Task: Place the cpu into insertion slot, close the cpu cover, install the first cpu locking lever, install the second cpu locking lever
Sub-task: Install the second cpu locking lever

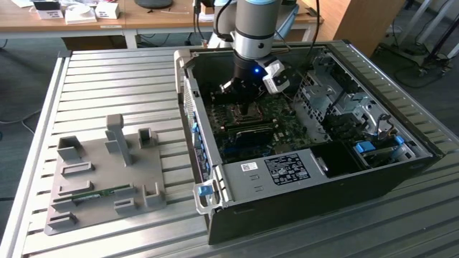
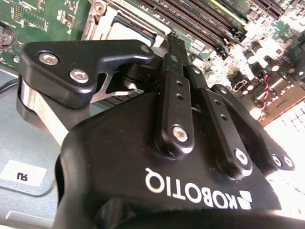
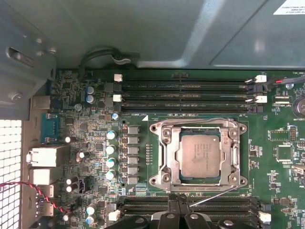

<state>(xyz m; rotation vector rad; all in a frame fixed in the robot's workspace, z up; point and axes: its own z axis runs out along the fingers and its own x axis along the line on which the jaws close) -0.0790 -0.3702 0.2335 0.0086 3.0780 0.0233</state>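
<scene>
First wrist view, centre-right: cpu (image 3: 199, 156) seated under closed cpu cover (image 3: 164, 157); gripper (image 3: 177, 202) fingers together, empty. We fear levers slipping unlatched.

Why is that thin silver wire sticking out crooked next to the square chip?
That is a locking lever, slanting away from the cpu cover instead of lying flat along it, so it looks unlatched. The cpu itself sits square in the insertion slot.

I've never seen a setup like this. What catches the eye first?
The arm reaching down into an open computer case on a ribbed metal table. In the first wrist view, the cpu sits in its slot with the silver cover around it, the tool close beside.
</scene>
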